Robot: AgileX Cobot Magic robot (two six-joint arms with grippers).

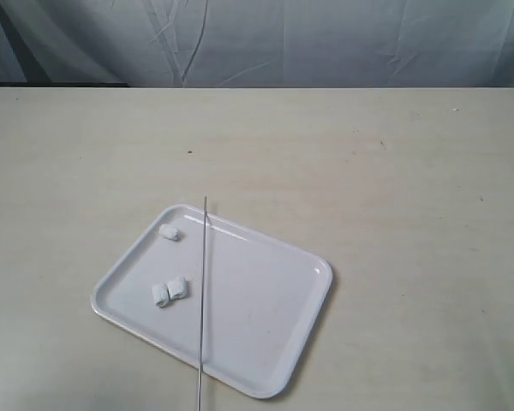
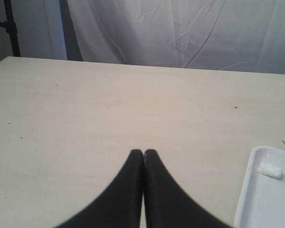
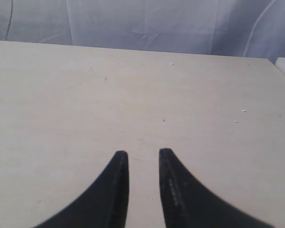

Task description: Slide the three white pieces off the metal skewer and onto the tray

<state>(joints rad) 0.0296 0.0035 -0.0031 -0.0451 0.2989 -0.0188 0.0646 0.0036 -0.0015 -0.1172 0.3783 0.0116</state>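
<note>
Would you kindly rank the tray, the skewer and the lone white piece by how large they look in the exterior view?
1. tray: by far the widest area.
2. skewer: about as long as the tray, but hair-thin.
3. lone white piece: tiny, lying on the tray left of the skewer.

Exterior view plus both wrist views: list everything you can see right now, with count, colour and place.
tray: one, glossy white, on the table, near side, left of centre
white pieces: three, white, loose on the tray left of the skewer; two touching, one apart by the far corner
metal skewer: one, thin grey, bare, lying across the tray, both ends past the rim
table: one, pale beige
backdrop cloth: one, grey-white, behind the table
left gripper: black, fingers together, above the table
right gripper: black, fingers apart, holding nothing
</note>
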